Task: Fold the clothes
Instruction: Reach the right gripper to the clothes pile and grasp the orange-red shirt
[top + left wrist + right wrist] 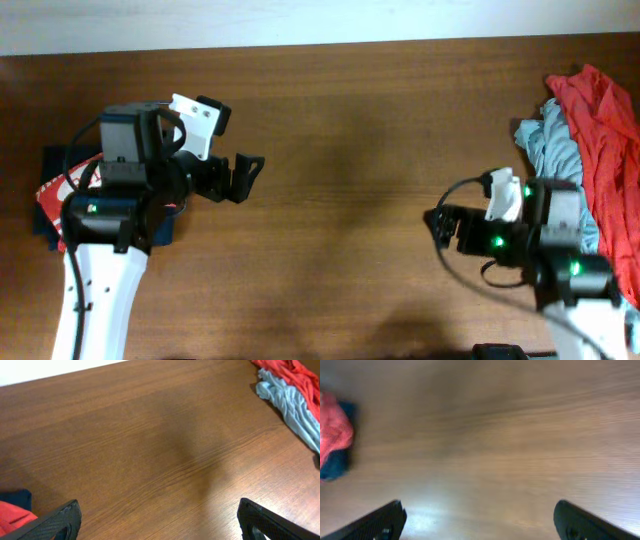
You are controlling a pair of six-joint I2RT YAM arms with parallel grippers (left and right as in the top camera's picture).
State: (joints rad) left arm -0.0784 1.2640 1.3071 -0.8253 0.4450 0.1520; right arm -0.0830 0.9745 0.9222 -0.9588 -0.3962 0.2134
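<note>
The clothes lie in two places. At the table's right edge is a loose heap: an orange-red T-shirt (600, 130) over a pale grey-blue one (552, 148); in the left wrist view they are the orange-red T-shirt (292, 372) and the grey-blue one (292, 405). At the far left, under my left arm, a folded red shirt (55, 190) rests on a navy one (50, 160), a stack (332, 435) the right wrist view also catches. My left gripper (237, 142) is open over bare wood and holds nothing. My right gripper (462, 208) is also open and empty, just left of the heap.
The brown wooden table (350, 130) runs between the two arms. A pale wall strip (300, 20) borders its far edge. My right arm's body covers the lower part of the heap.
</note>
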